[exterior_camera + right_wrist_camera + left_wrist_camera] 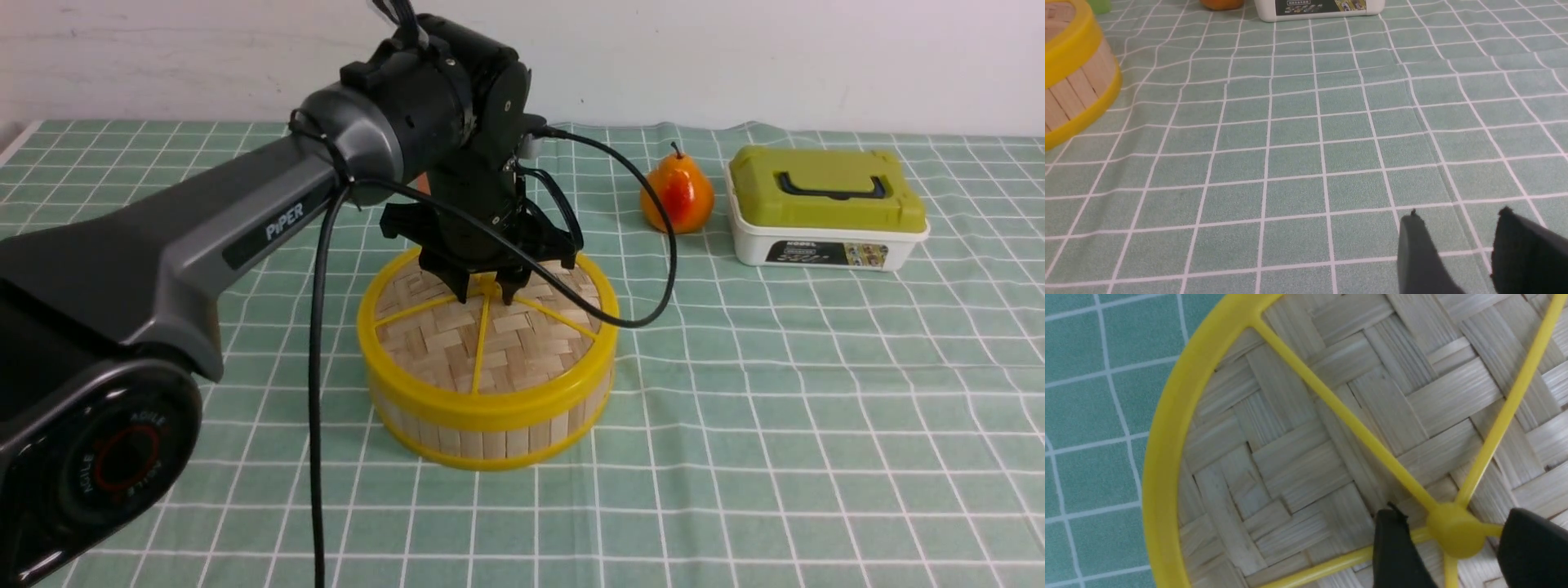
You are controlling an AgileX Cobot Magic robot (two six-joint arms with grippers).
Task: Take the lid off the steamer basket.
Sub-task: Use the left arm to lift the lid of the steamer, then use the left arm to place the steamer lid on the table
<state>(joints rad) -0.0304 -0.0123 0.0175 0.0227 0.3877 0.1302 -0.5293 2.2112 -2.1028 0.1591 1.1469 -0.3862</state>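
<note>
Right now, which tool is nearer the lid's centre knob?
Left. The left tool is open astride the centre knob of the lid, one finger on each side. The right tool hangs over the tablecloth, well away from the steamer basket.

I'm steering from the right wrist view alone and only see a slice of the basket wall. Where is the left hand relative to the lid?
Observer: The left hand is over the centre of the lid, fingers either side of the knob.
Operator: Closed on it?
Observer: No; the left wrist view shows a gap between each finger and the knob.
Operator: Is the lid seated?
Observer: Yes, it lies flat on the steamer basket.
</note>
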